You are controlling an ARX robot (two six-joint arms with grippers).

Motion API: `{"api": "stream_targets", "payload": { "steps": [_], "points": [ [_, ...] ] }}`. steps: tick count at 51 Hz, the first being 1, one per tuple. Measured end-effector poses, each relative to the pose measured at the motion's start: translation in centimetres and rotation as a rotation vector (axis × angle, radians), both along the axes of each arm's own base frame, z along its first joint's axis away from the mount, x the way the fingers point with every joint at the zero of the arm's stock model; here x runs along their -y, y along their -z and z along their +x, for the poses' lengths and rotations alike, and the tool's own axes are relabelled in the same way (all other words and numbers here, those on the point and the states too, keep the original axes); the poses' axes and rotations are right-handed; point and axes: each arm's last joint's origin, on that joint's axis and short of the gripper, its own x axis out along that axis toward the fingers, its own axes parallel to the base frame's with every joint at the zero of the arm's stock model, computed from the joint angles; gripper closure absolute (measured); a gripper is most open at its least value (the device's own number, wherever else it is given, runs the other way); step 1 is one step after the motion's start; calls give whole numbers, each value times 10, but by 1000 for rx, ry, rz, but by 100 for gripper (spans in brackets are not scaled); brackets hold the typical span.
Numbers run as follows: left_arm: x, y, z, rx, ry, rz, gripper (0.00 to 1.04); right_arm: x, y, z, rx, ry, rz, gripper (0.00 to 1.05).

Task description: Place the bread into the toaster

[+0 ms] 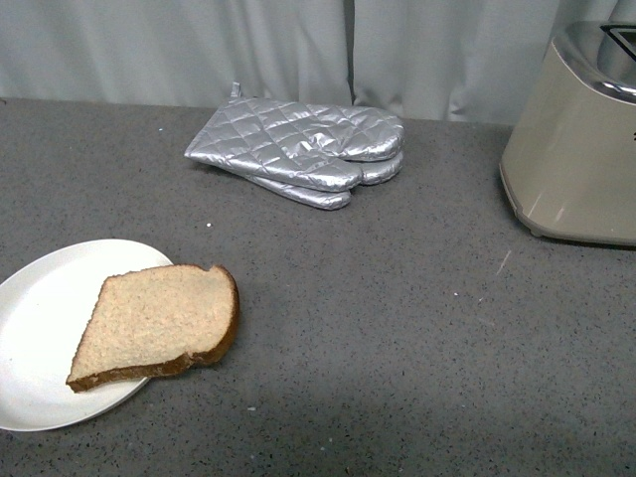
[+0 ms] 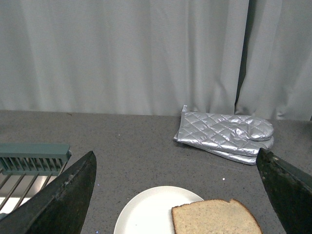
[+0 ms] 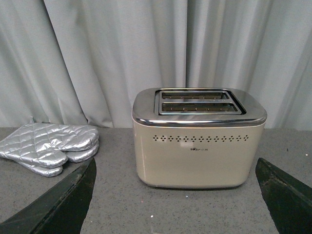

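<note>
The bread [image 1: 157, 323], a light-brown slice with darker crust, lies half on a round white plate [image 1: 45, 318] at the front left of the grey counter. The beige toaster [image 1: 576, 149] stands at the far right, partly cut off. Neither gripper shows in the front view. In the left wrist view my left gripper [image 2: 178, 192] is open and empty, with the bread [image 2: 214, 218] and plate [image 2: 148, 212] just ahead between its fingers. In the right wrist view my right gripper [image 3: 178, 192] is open and empty, facing the toaster [image 3: 199, 139] with its two top slots.
Silver quilted oven mitts [image 1: 303, 149] lie at the back centre of the counter, also in the left wrist view [image 2: 224, 136] and right wrist view [image 3: 48, 146]. A grey curtain [image 1: 248, 45] hangs behind. A green rack [image 2: 31, 158] sits off to one side in the left wrist view.
</note>
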Motion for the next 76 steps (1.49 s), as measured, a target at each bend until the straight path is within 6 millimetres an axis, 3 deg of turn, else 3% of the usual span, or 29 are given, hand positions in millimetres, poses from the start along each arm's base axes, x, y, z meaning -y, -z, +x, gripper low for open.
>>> {"api": "stream_targets", "payload": {
  "steps": [8, 20, 57, 59, 62, 65, 68, 76],
  "points": [
    [0, 0, 0, 0, 0, 0, 7, 0, 0, 0, 0, 0, 0, 38],
    [0, 0, 0, 0, 0, 0, 7, 0, 0, 0, 0, 0, -2, 7],
    [0, 0, 0, 0, 0, 0, 7, 0, 0, 0, 0, 0, -2, 9],
    [0, 2, 1, -51, -43, -54, 7, 0, 0, 0, 0, 0, -2, 9],
    [3, 5, 4, -296, -141, -131, 7, 0, 0, 0, 0, 0, -2, 9],
    [4, 10, 5, -536, -416, -242, 7, 0, 0, 0, 0, 0, -2, 9],
    [6, 8, 5, -665, -655, -232, 7, 0, 0, 0, 0, 0, -2, 9],
    [6, 5, 7, -682, -1036, -110, 7, 0, 0, 0, 0, 0, -2, 9]
  ]
}}
